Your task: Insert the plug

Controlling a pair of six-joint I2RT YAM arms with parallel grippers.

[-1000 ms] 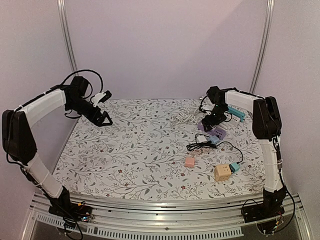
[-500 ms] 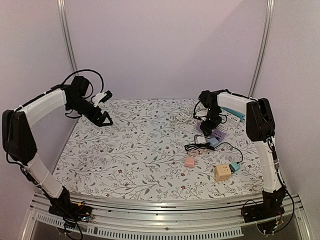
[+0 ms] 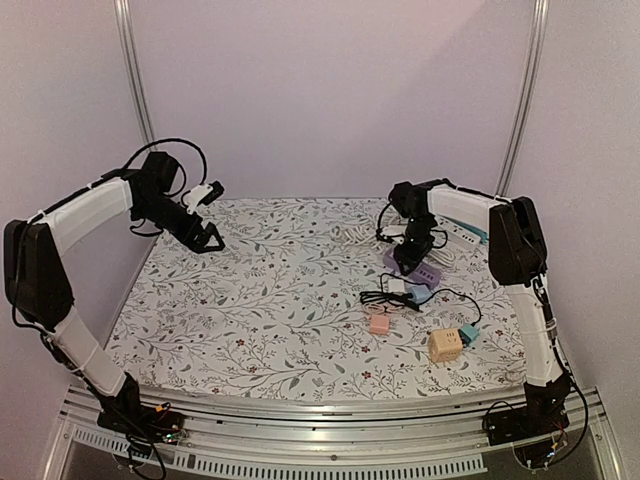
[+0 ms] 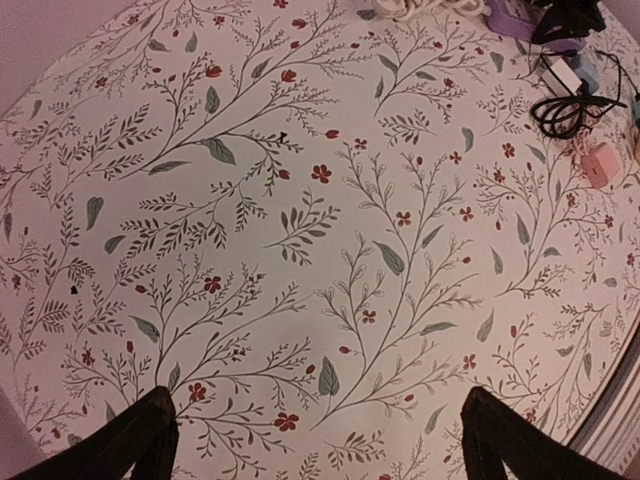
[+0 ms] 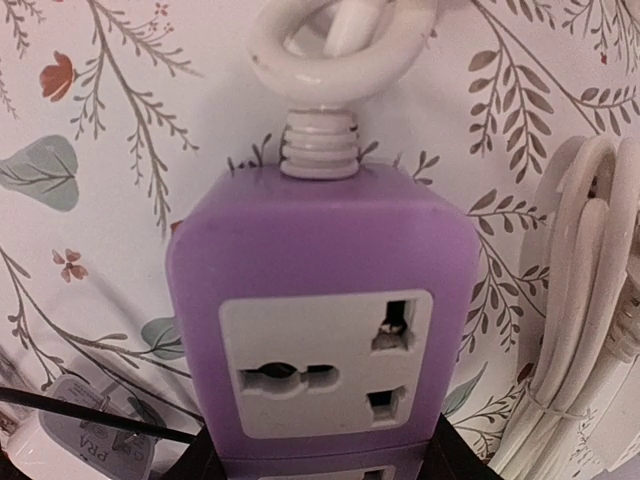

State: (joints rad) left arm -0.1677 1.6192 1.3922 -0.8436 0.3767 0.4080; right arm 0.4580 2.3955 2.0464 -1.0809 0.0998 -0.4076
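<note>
A robotics lab cell: pale panels between aluminium posts (image 3: 133,80) at the top, left arm (image 3: 90,215) and right arm (image 3: 530,290) bolted to a slotted rail (image 3: 320,440) along the bottom, a floral-clothed desk (image 3: 280,300) between them

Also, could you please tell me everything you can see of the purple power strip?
The purple power strip looks like glossy plastic, lying flat on the floral cloth, sockets up. One white socket face shows empty; a ribbed white cable leaves one end. The right pincer appears to clasp its sides.
</note>
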